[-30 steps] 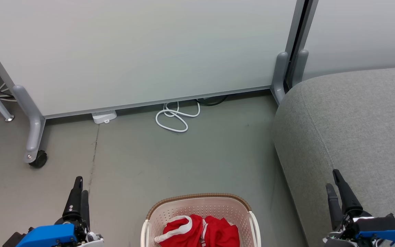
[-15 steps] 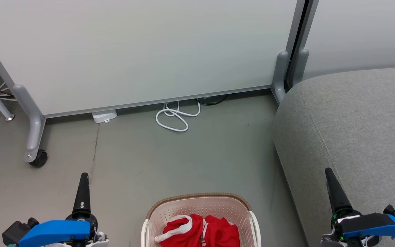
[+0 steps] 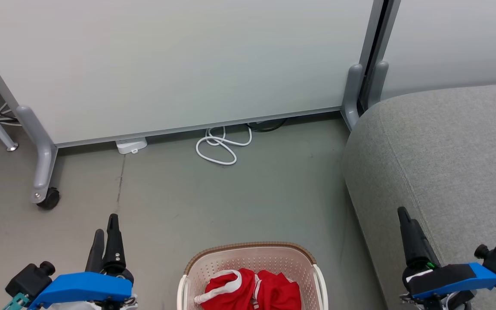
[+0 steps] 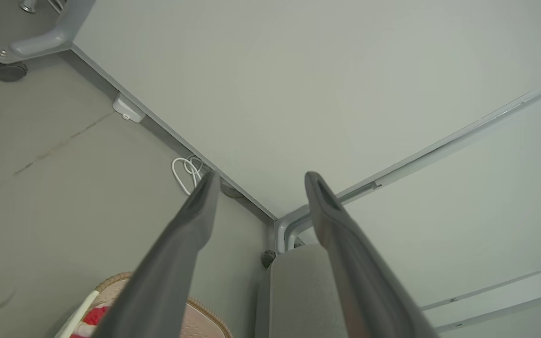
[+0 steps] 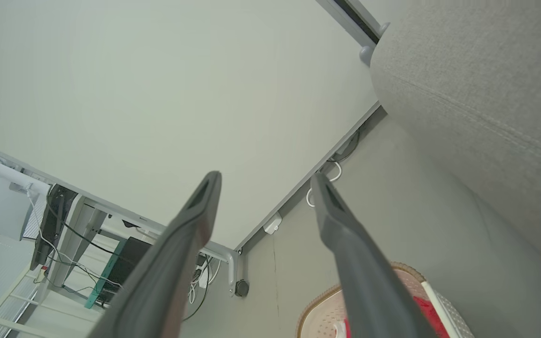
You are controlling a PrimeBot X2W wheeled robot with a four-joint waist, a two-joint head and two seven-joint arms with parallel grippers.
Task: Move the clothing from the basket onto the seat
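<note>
Bright, even light, seemingly from overhead; faint shadows. Wrist views bow lines at edges; close fingers [image 4: 172, 263] slightly blurred.

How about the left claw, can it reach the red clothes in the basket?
Probably yes. The left claw is open and empty, the basket has no lid, and the red clothes lie uncovered inside it. Nothing stands between claw and basket.

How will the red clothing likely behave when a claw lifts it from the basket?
Probably floppy: the clothing lies bunched in folds inside the basket. Likely light for its size, since it looks like thin fabric. Its white-trimmed edge could trail.
</note>
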